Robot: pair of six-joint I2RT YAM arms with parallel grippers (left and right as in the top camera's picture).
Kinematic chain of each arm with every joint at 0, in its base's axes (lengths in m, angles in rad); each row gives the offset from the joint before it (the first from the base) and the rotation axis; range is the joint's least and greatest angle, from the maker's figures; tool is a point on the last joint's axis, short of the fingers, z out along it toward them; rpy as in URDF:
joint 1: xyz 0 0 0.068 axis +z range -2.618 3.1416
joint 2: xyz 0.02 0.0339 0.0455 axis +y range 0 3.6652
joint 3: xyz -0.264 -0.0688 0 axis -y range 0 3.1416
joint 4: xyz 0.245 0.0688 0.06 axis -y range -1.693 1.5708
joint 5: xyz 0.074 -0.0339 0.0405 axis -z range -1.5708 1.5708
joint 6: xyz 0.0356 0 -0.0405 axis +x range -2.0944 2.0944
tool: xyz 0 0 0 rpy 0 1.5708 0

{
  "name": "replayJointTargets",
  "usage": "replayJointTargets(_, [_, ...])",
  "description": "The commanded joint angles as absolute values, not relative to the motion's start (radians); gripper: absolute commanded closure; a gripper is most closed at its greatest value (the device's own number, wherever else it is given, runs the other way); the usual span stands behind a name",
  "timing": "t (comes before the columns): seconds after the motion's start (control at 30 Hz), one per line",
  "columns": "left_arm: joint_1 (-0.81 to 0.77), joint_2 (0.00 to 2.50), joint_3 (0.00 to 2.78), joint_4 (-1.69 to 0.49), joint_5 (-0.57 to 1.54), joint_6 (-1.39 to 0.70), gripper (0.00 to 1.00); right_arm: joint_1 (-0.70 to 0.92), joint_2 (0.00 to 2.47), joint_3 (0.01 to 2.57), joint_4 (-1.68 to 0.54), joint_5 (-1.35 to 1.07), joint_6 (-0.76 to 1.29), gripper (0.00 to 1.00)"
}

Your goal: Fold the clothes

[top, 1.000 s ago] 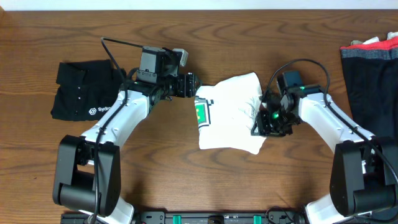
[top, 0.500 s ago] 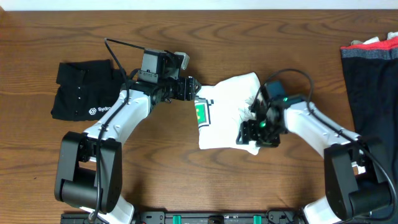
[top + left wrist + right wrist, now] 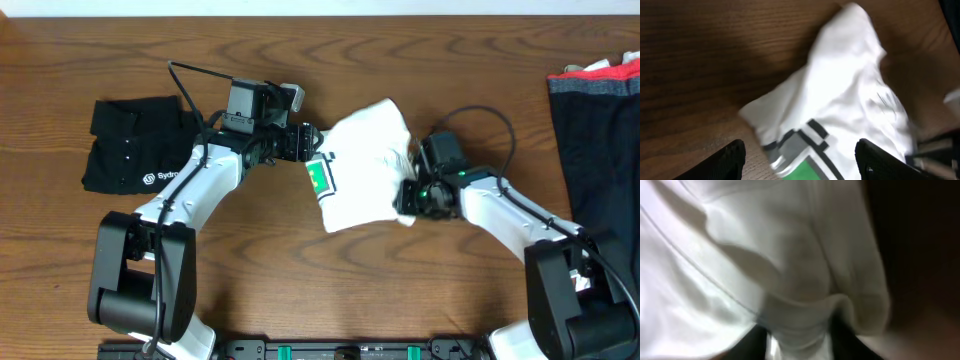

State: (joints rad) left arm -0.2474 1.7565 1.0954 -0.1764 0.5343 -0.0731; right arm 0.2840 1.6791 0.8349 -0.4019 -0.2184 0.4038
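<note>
At the right tool [image 3: 408, 192], right of centre in the overhead view: jaws part open, pushing, it seems, at a bunched fold at the right edge of the white T-shirt [image 3: 365, 165], judging by the cloth rumpled low in the right wrist view. At the left tool [image 3: 312, 140], just upper left of that shirt: jaws wide apart, straddling the edge by the green-and-white logo patch [image 3: 320, 178], gripping nothing.

T-shirt in mid-frame on the table [image 3: 300, 280], doubled into a rumpled, skewed packet. Probably past the main folds, with squaring, smoothing and stacking left.

At far left, well apart: a folded black shirt [image 3: 135, 155], seemingly done. At the right edge: a heap of dark garments [image 3: 600, 130], likely waiting.

Nothing lying between tools and T-shirt; only two arms working close together over it.
</note>
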Motion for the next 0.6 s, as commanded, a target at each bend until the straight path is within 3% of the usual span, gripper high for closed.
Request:
replayJointTargets(0.0, [-0.262, 1.765, 1.1, -0.179, 0.524, -0.056, 0.28, 0.245, 1.702, 0.818, -0.307, -0.077, 0.279, 0.47])
replayJointTargets(0.07, [-0.275, 1.765, 1.1, -0.179, 0.524, -0.054, 0.27, 0.228, 1.702, 0.824, -0.237, -0.128, 0.272, 0.37])
replayJointTargets(0.17, [-0.3, 1.766, 1.1, -0.183, 0.523, -0.012, 0.27, 0.195, 1.7, 0.844, -0.221, -0.25, 0.272, 0.31])
replayJointTargets(0.4, [-0.319, 1.83, 1.099, -0.228, 0.414, 0.053, 0.27, 0.08, 1.669, 0.876, -0.326, -0.586, 0.308, 0.28])
replayJointTargets(0.57, [-0.318, 1.874, 1.099, -0.216, 0.402, 0.125, 0.27, 0.039, 1.65, 0.876, -0.503, -0.774, 0.313, 0.35])
